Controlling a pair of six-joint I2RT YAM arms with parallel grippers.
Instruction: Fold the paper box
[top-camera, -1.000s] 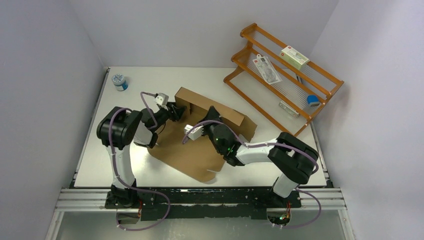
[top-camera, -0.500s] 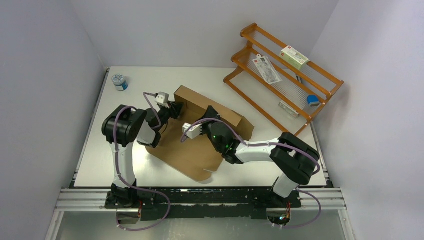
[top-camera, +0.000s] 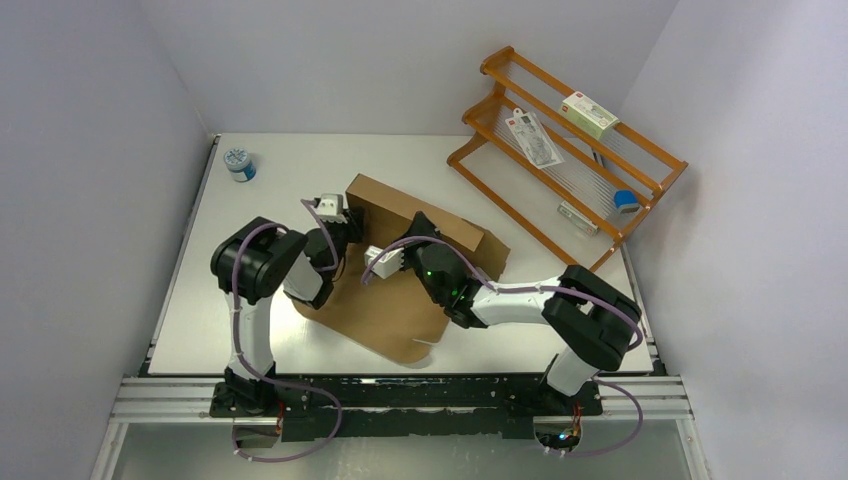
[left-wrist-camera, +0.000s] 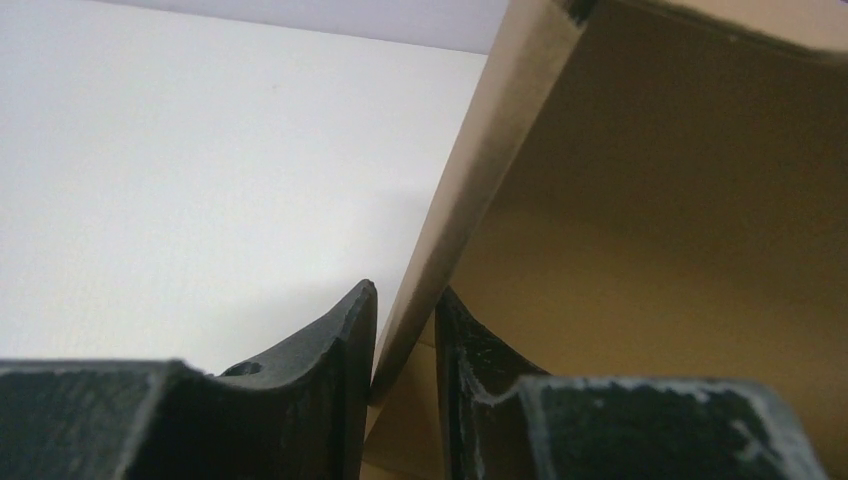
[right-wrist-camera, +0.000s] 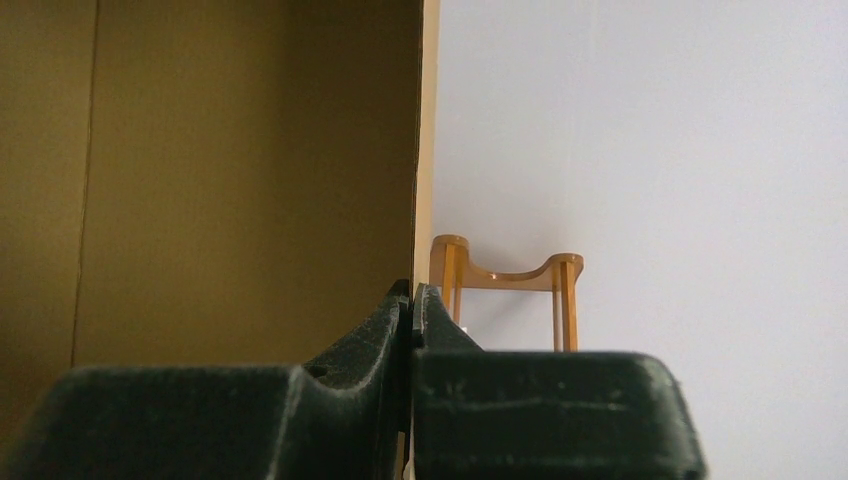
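Note:
The paper box (top-camera: 385, 305) is a brown cardboard sheet lying on the table, with its far panel (top-camera: 420, 215) raised upright. My left gripper (top-camera: 345, 222) is at the panel's left end. In the left wrist view its jaws (left-wrist-camera: 402, 330) straddle the edge of a cardboard flap (left-wrist-camera: 480, 170) and are still part open. My right gripper (top-camera: 418, 228) is at the middle of the raised panel. In the right wrist view (right-wrist-camera: 411, 300) it is shut on the thin upright edge of the cardboard (right-wrist-camera: 250, 170).
An orange wooden rack (top-camera: 560, 150) stands at the back right with a small white carton (top-camera: 588, 113) and packets on it. A small white and blue jar (top-camera: 239, 163) sits at the back left. The rack's end (right-wrist-camera: 505, 275) shows beyond the right gripper.
My left arm has swung right and its gripper has moved in closer to the left end of the raised panel. The cardboard sheet shifted slightly. The right gripper keeps its hold.

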